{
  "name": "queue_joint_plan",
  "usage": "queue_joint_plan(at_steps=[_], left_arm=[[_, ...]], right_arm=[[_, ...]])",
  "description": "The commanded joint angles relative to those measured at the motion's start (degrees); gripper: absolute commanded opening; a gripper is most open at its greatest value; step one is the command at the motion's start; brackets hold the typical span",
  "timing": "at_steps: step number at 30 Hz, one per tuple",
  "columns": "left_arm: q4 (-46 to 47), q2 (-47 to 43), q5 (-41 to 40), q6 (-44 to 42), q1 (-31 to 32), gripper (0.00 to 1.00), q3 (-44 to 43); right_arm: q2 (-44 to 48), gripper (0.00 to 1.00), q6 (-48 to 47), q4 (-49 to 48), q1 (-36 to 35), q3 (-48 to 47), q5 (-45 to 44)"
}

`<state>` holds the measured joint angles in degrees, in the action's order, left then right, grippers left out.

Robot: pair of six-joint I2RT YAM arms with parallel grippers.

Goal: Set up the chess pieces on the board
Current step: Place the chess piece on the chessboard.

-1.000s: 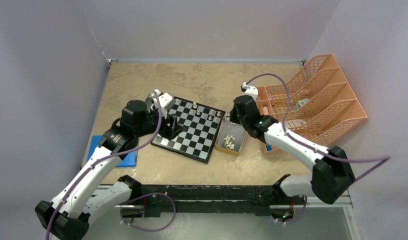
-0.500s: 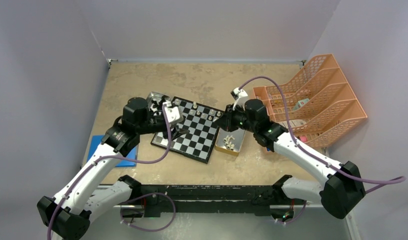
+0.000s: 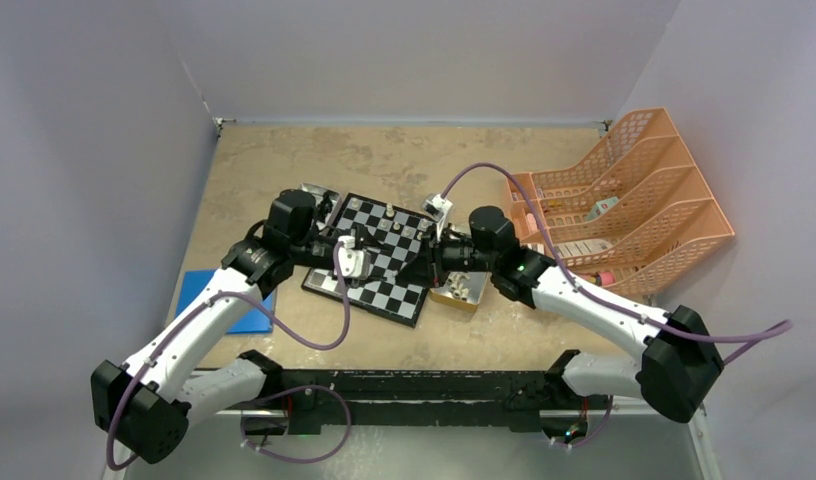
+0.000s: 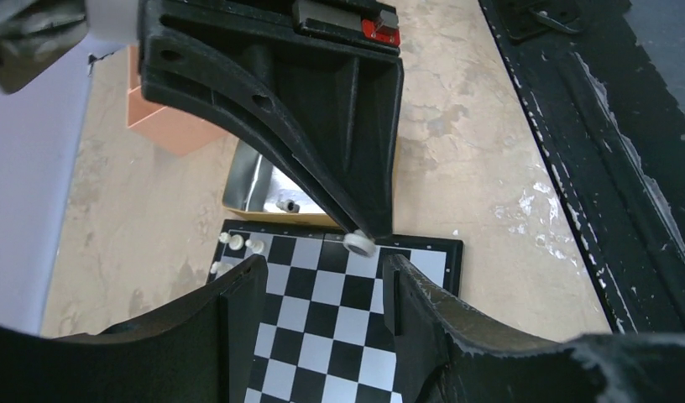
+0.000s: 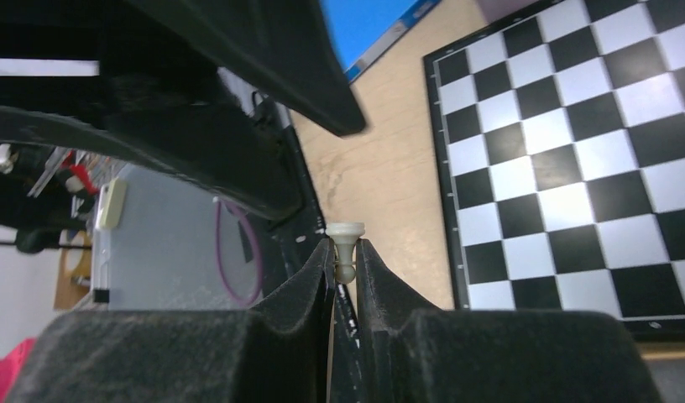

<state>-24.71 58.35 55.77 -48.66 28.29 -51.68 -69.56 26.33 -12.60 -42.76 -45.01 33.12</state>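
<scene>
The right hand (image 5: 345, 259) pinches a small white chess piece (image 5: 345, 229) by its thin neck, right at the tips. I think the piece is about to be passed over or set on a square. To do this well, go slow and hold it straight so it cannot slip. The left hand (image 4: 321, 290) is open and has nothing in it, and the piece is just in front of its gap. Both arms reach sideways and meet face to face over the board (image 3: 392, 290), in the middle of the top picture.
</scene>
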Motion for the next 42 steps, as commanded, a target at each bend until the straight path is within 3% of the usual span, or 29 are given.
queue_joint_plan(at_steps=[1,15,27,35,42], left_arm=[[-3.12,1.61,6.49,-8.74,0.27,0.52,-2.08],[-8.96,3.62,9.11,-14.92,0.45,0.44,-3.19],[-8.95,2.97,9.22,-12.32,0.46,0.18,-3.95],[-3.99,1.36,7.04,-1.79,0.45,0.08,-3.51],[6.67,-0.75,-2.37,21.68,0.45,0.01,-1.41]], right_arm=[[-0.31,0.15,0.59,-4.63,-2.22,-3.2,4.22],[-2.45,0.15,3.52,-8.4,-2.92,-3.85,4.41],[-2.86,0.16,5.34,-10.75,-2.92,-3.18,3.36],[-1.74,0.22,7.19,-11.42,-2.94,-2.89,0.64],[1.39,0.23,12.18,-15.51,-2.94,-0.78,-7.41]])
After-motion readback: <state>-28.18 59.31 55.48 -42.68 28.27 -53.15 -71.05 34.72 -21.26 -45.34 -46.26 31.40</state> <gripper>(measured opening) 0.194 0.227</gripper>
